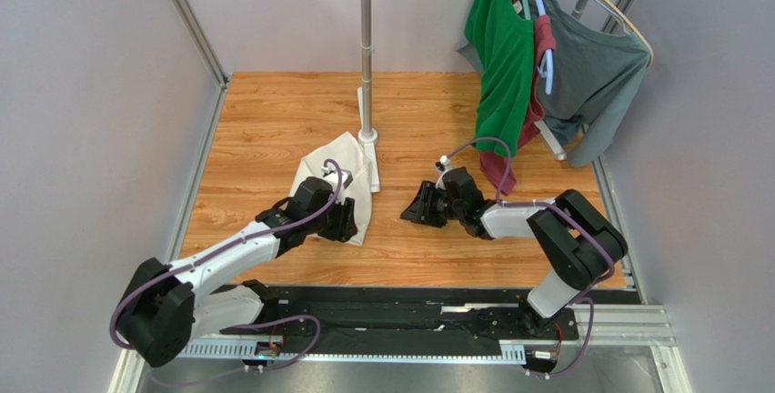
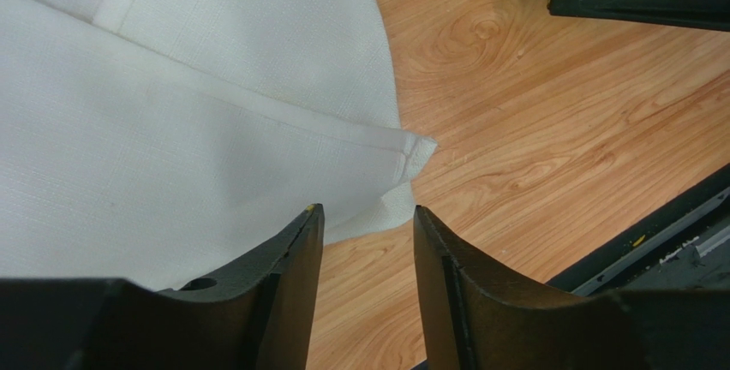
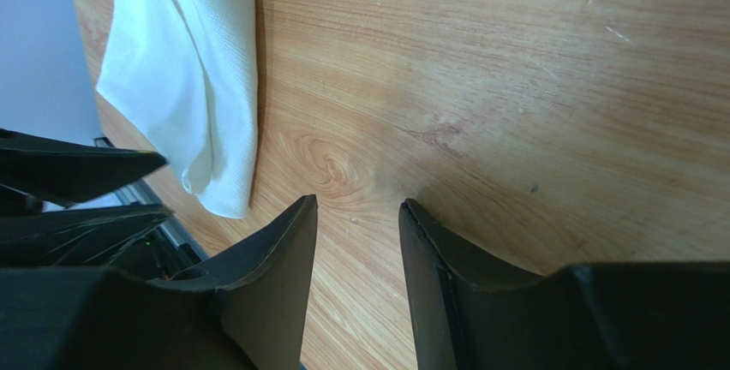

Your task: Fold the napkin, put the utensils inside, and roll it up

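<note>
napkin [image 2: 171, 130] — woven white, folded, hemmed corner | left gripper [image 2: 367, 211] released | right gripper [image 3: 358, 203] released — over woodgrain table [image 3: 514, 87]

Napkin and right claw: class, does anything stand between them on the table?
Nothing visible does: only bare tabletop separates the right claw from the napkin; the pole stand sits farther back.

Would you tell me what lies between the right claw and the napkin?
Only bare tabletop separates right claw from napkin, seen in the top and right wrist views.
</note>
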`<state>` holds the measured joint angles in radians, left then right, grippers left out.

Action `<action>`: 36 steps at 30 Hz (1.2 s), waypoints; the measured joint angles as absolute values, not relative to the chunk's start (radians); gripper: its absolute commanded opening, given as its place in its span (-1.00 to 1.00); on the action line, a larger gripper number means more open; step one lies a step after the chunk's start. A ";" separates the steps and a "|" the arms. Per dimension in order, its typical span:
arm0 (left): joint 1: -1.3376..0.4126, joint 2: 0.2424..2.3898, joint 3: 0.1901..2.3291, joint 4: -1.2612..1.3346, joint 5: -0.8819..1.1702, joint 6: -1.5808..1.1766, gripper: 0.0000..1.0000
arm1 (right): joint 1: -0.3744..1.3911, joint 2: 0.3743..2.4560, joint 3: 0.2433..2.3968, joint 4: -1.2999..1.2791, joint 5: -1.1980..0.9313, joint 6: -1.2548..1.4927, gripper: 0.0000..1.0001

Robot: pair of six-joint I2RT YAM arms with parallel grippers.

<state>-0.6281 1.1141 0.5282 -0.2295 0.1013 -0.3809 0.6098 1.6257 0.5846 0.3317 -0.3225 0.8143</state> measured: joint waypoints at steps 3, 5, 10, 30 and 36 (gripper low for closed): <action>-0.628 1.025 0.531 -0.252 0.098 -0.393 0.33 | 0.631 1.602 0.607 0.261 -0.302 0.787 -0.07; -0.628 0.957 0.533 -0.253 0.088 -0.406 0.46 | 0.657 1.594 0.635 0.221 -0.289 0.773 -0.07; -0.628 0.880 0.569 -0.287 -0.038 -0.453 0.54 | 0.725 1.591 0.715 0.191 -0.277 0.762 -0.10; -0.385 0.974 0.636 -0.407 -0.160 -0.638 0.53 | 0.877 1.792 0.896 0.220 -0.286 0.818 -0.24; -0.382 0.974 0.611 -0.406 -0.147 -0.653 0.53 | 0.900 1.813 0.905 0.192 -0.269 0.815 -0.48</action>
